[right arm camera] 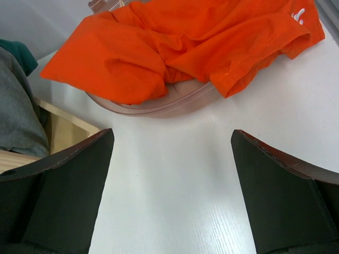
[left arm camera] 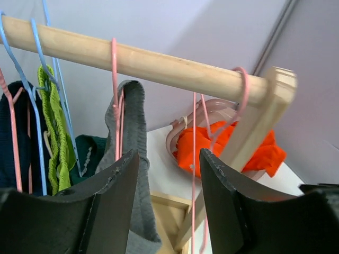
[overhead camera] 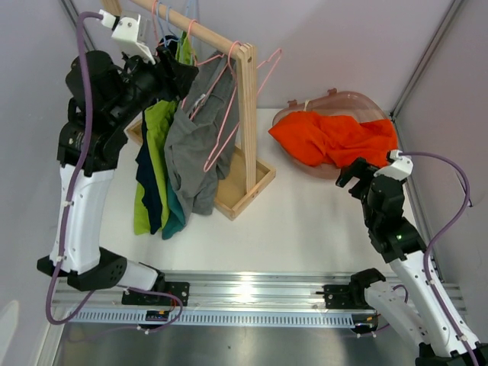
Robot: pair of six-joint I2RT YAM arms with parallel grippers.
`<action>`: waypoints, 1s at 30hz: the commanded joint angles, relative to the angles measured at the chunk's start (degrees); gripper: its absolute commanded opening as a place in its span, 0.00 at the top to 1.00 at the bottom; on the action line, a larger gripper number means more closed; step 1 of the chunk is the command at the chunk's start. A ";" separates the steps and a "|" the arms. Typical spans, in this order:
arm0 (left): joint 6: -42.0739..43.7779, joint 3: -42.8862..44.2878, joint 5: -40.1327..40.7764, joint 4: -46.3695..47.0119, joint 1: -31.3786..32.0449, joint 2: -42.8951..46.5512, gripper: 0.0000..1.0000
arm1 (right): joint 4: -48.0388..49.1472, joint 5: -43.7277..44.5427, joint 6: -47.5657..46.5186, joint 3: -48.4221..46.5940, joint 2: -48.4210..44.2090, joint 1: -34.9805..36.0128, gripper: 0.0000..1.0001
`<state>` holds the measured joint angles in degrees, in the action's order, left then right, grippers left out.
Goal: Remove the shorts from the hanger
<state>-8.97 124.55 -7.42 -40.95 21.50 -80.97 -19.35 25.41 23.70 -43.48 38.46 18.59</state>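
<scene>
Grey shorts [left arm camera: 136,121] beside left pincer [left arm camera: 169,156], jaws apart

Matt cloth shorts [overhead camera: 188,152] — smooth wooden rail [left arm camera: 159,66].

The left arm [overhead camera: 76,206] rose steeply from its base, elbow bent high and wrist turned toward the right. Its left tool [left arm camera: 169,159] was held aloft, fingers parted with nothing pinched between them. The right arm [overhead camera: 396,236] reached forward low, its right tool [right arm camera: 172,138] spread wide and empty.
</scene>
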 commanded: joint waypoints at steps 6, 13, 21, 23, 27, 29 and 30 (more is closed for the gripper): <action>2.64 2.28 3.20 -0.71 -1.72 -8.67 0.49 | -2.27 -0.71 1.87 -0.37 -4.00 1.01 0.01; 3.96 0.96 6.63 -0.27 -2.51 -12.19 0.53 | -2.35 -0.80 1.70 -0.29 -4.71 1.27 0.01; 2.82 0.69 6.81 -0.62 -3.04 -13.08 0.58 | -2.00 -0.97 1.52 0.50 -4.80 1.36 0.01; 2.12 1.30 3.40 -0.80 -3.04 -11.67 0.53 | -1.83 -1.06 1.61 0.85 -4.80 1.36 0.01; 1.68 -1.66 2.14 0.87 -3.04 -6.58 0.31 | -1.92 -1.15 2.31 1.65 -4.88 1.27 0.01; 2.47 -2.99 3.81 2.01 -3.04 -4.56 0.25 | -1.74 -1.33 2.66 2.00 -4.97 1.45 0.01; 2.64 -3.96 4.51 2.10 -3.04 -3.33 0.24 | -1.74 -1.41 2.84 2.09 -5.06 1.54 0.01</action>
<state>-7.03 121.82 -4.64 -42.24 19.14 -90.45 -22.24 24.51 25.28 -41.65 34.04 19.73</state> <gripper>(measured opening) 0.748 0.993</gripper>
